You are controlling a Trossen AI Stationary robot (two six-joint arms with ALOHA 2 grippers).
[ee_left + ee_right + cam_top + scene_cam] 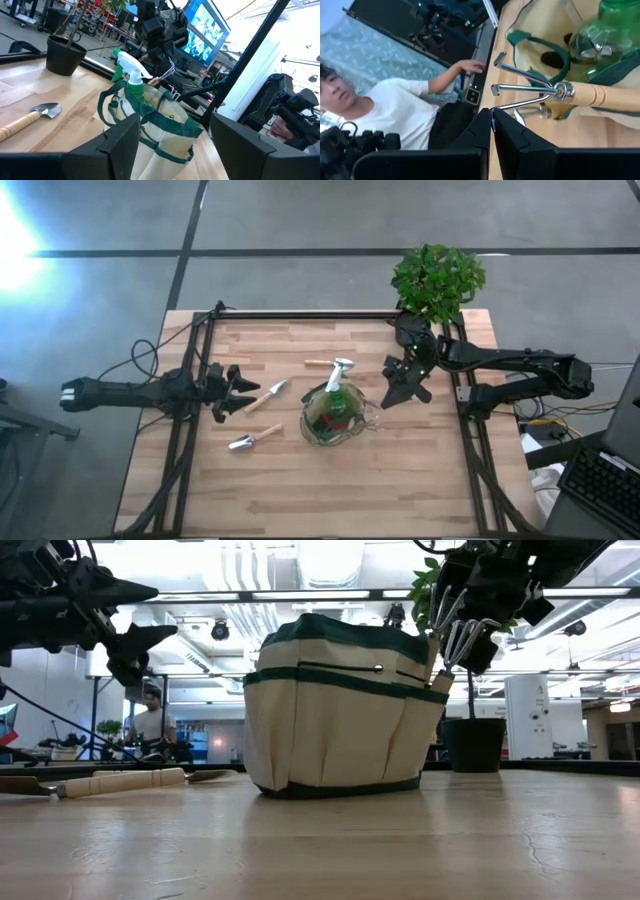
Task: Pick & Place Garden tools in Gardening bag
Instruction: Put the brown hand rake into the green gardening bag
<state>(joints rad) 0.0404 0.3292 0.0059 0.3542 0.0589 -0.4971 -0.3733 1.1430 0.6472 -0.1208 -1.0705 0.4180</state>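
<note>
The round olive-green and cream fabric gardening bag [333, 416] stood upright near the middle of the pale wooden bench [330, 490], a green spray bottle with a white trigger head [338, 376] poking out of it. A three-pronged silver fork with a light wooden handle [555, 94] sat with its handle in the bag's side pocket and its prongs sticking out past the rim.

The right gripper [397, 390] hung just beside the bag on its plant side, jaws closed and empty, close to that fork but not on it.

Two silver trowels with wooden handles lay to the bag's other side: one [264, 397] just beside it, the second [250, 441] a little nearer the bench's front edge. The left gripper [225, 394] hovered next to the first trowel with jaws parted, nothing between them.

The sensible step looked like taking that trowel by the handle's middle, squaring the jaws across it, then lifting it well over the soft rim and keeping clear of the bottle.
</note>
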